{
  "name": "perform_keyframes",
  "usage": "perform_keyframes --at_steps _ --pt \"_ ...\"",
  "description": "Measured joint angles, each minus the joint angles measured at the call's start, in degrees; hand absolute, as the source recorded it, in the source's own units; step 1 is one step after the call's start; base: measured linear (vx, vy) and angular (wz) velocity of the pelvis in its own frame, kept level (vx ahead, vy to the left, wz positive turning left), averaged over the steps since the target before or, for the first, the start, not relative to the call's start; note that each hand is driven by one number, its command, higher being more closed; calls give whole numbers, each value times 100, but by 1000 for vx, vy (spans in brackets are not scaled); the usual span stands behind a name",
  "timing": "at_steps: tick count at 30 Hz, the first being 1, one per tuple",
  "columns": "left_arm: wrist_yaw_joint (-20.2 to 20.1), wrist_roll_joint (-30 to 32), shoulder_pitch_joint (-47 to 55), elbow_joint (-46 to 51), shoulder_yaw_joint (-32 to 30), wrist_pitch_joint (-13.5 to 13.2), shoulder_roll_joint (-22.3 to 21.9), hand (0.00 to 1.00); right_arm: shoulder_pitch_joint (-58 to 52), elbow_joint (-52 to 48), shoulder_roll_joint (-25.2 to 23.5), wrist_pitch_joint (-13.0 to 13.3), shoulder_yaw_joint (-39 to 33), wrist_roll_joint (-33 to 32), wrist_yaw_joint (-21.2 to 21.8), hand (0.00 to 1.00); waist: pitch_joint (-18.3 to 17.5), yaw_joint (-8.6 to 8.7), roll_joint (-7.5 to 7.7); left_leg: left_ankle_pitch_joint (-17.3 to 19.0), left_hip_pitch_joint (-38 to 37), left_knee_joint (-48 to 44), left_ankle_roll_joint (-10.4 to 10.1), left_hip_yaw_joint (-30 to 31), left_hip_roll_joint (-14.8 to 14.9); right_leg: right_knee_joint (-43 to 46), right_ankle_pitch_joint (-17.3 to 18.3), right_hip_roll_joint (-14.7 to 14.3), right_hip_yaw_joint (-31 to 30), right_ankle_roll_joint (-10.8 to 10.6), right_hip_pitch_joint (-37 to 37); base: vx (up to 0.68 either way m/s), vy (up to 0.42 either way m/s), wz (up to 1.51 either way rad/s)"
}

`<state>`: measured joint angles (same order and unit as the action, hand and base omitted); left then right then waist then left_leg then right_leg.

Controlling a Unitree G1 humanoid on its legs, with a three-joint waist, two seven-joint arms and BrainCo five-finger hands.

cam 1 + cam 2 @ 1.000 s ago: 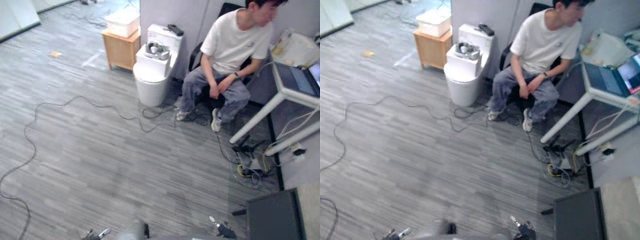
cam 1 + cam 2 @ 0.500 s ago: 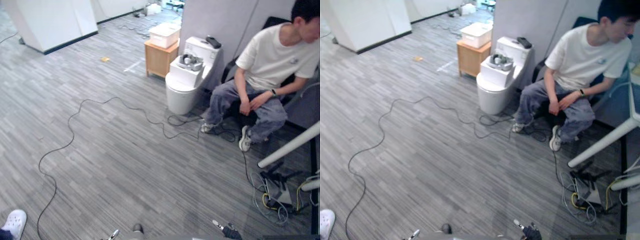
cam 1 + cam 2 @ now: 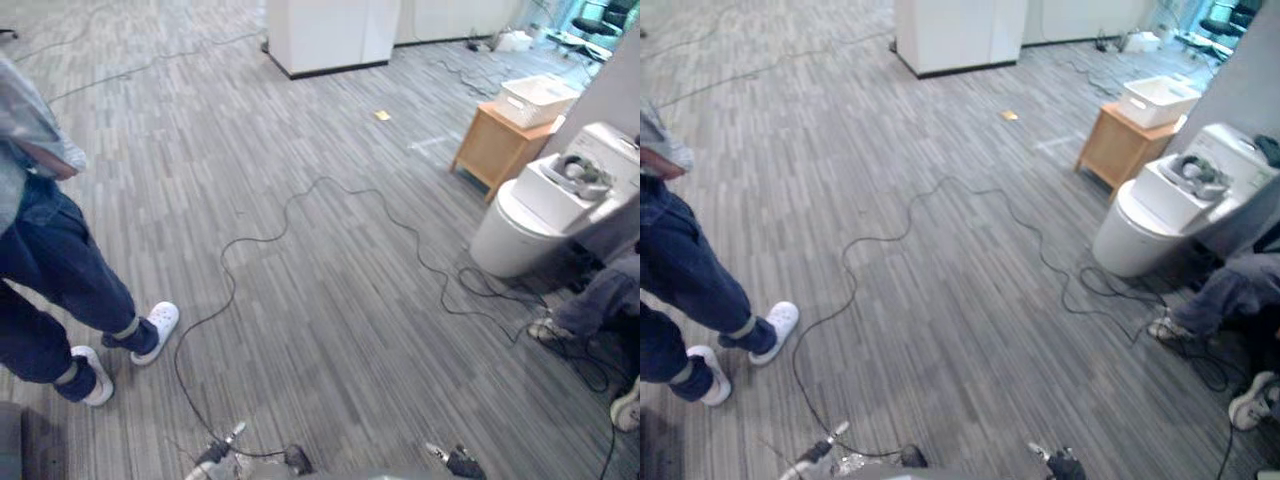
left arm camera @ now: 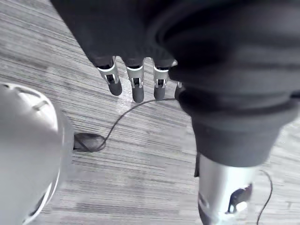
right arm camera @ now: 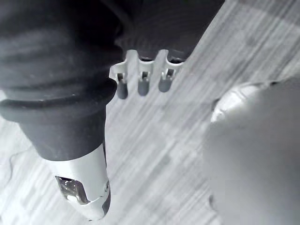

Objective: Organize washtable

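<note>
1. Left hand [image 4: 137, 86] is hung at the side above the floor [image 3: 330, 330], fingers straight and slightly spread, nothing held.
2. Right hand [image 5: 143, 83] is hung the same way: fingers straight, side by side, empty.
3. Where the washtable stands cannot be told.
4. Step in hand is judged as locating and approaching it, with the task barely begun. The head view is best swept slowly and the hands kept low.
5. Landmark: toilet [image 3: 520, 225], with a grey item [image 3: 575, 172] laid on top.
6. A wooden side table [image 3: 497, 150] is set just beyond the toilet, a white basket [image 3: 540, 98] on it.
7. A seated person's leg [image 3: 600, 300] is seen just right of the toilet. A standing person [image 3: 60, 300] is placed well left of it.
8. Open room is judged widest between the toilet and the standing person. A white cabinet [image 3: 330, 30] closes the far side.
</note>
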<state>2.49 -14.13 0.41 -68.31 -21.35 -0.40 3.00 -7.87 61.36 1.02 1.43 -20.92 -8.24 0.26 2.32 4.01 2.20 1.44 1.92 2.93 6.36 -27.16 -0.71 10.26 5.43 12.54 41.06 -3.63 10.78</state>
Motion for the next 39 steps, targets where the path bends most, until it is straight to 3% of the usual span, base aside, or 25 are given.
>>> perform_keyframes --at_steps 4,6,8,10,11,15,19,20,27,38,39 --pt "0 29 -40 -78 457 -3 65 0 19 48 -67 -70 -79 200 -3 0 33 23 56 -213 -141 255 -88 678 -36 -406 -21 -170 -50 -11 -101 86 -41 90" --pt "-7 48 -5 -86 600 -14 122 0 67 59 -66 -66 -51 243 0 0 73 5 116 -222 -337 298 -119 774 -98 -386 -389 -122 -32 -34 -91 -2 -49 43" --pt "-101 137 22 -86 629 -16 82 0 209 68 -51 -55 16 283 -3 0 37 -30 54 -143 -359 303 -266 729 -21 -265 -396 -90 -226 -41 -94 -48 -62 -2" --pt "-135 212 90 -86 791 -11 107 0 295 60 -7 -45 68 317 0 0 79 0 -26 -140 -334 303 -263 669 9 -125 -393 -79 -383 -37 -211 -53 -22 -25" --pt "-143 313 118 -88 861 0 74 0 320 23 62 -31 72 315 0 0 110 10 -143 -139 -332 303 -262 654 22 145 -382 -61 -819 -29 -386 -31 21 -18" --pt "-213 483 127 -59 975 -11 170 0 209 34 63 -30 126 316 -7 0 93 -15 -52 -119 -355 302 -243 686 -27 344 -339 -29 -1291 -69 -454 -4 8 4" --pt "-245 592 261 93 968 -24 302 0 109 297 -35 -66 138 533 -6 0 58 -42 251 -161 -186 301 -295 837 -210 2 -226 42 -1255 -129 -396 25 -35 17" --pt "-247 601 286 138 969 -35 298 0 85 331 -36 -85 116 590 -3 0 51 -51 265 -168 -160 301 -304 875 -243 -46 -212 57 -1238 -126 -387 50 -35 21" --pt "-245 640 305 210 1046 -215 257 0 69 460 -46 -122 23 642 -4 0 67 -154 246 -158 -168 301 -287 1175 -575 -654 -121 160 -1118 -173 13 64 -14 28" --pt "-247 627 312 209 1203 -264 264 0 69 511 5 -12 397 421 -6 0 96 -154 228 -151 -263 303 -280 1303 -601 -660 -121 144 -1106 -173 213 28 -58 6" --pt "-245 623 301 249 1422 -279 254 0 112 504 112 58 633 298 -24 0 251 -147 123 -144 -444 304 -276 1314 -423 -639 -40 -30 -1102 -177 306 0 0 0"
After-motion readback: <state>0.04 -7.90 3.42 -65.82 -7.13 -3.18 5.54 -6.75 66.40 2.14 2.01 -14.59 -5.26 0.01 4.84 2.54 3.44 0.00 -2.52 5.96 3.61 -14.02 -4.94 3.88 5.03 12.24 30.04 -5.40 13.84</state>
